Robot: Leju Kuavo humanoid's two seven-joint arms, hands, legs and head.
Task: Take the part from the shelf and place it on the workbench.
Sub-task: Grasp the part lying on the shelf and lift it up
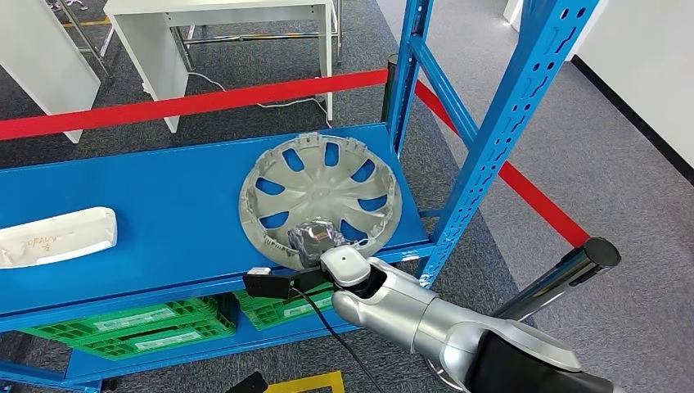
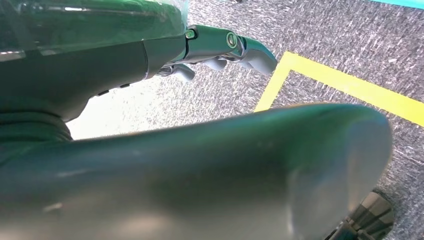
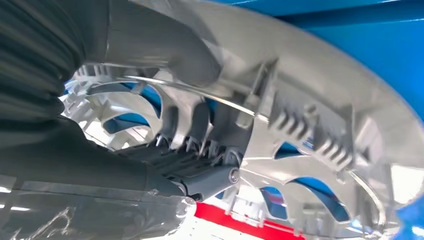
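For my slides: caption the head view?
Right hand grips the silver plastic hubcap on the blue metal shelf.

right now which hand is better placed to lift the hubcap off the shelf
The right hand: it is at the near rim of the round silver plastic hubcap, its fingers on the ribbed inside. The left hand hangs over carpet.

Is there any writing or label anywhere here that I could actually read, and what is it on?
No text can be read.
White part on the blue shelf: faint marks, too blurred.
Green crates below: white label strips, too small.
Hubcap: no lettering visible.
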